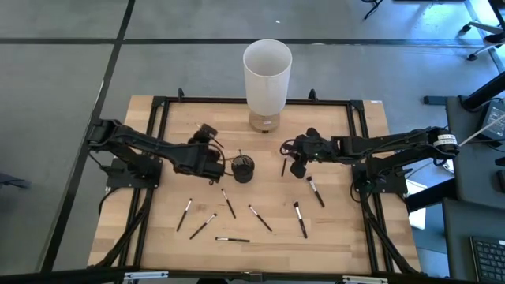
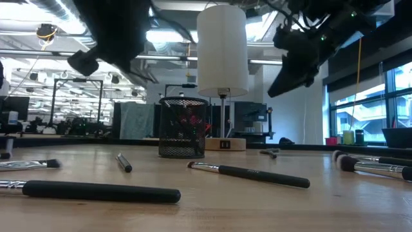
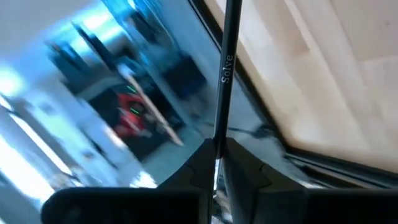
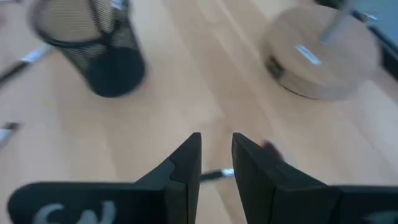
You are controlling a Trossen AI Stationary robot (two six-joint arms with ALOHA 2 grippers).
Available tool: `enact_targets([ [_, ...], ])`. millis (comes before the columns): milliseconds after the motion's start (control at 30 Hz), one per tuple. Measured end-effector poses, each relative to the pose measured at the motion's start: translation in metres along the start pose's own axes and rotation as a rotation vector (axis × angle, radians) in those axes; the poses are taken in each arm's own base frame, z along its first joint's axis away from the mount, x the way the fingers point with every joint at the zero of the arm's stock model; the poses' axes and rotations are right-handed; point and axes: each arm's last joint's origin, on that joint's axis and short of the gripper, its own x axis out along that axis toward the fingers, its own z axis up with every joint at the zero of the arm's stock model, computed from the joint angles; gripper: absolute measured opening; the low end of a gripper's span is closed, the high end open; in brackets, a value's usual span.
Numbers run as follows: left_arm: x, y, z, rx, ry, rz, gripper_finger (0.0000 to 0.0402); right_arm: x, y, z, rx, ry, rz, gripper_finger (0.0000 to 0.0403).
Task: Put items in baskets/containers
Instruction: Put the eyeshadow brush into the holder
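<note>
The small dark round wire-mesh cup (image 1: 242, 168) stands near the middle of the pale wooden table (image 1: 158, 237), and a few brushes already stick up inside it. The left gripper (image 1: 224, 167) is just beside the cup, on its left. Its two fingers are squeezed tight on a thin dark brush handle (image 3: 226, 68) with tiny pale writing on it. The right gripper (image 4: 216, 163) hangs above the table to the right of the cup, with a small gap between its fingers and nothing held. One thin dark makeup brush (image 1: 284, 166) lies on the wood right under it. More dark-handled brushes (image 1: 260, 218) lie spread out on the table in front of the cup. Behind the cup stands a tall white lamp (image 1: 267, 77) on a round wooden base (image 4: 320, 55).
</note>
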Motion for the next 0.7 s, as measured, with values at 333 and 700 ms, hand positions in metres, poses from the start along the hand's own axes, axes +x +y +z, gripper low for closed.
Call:
enact_targets([
  [333, -0.018, 0.013, 0.03, 0.119, -0.073, 0.247, 0.002, 0.0, -0.001, -0.001, 0.013, 0.005, -0.025, 0.009],
  [700, -0.016, 0.014, 0.061, 0.277, -0.15, 0.251, 0.002, 0.0, -0.001, -0.001, 0.008, 0.004, -0.024, 0.009],
])
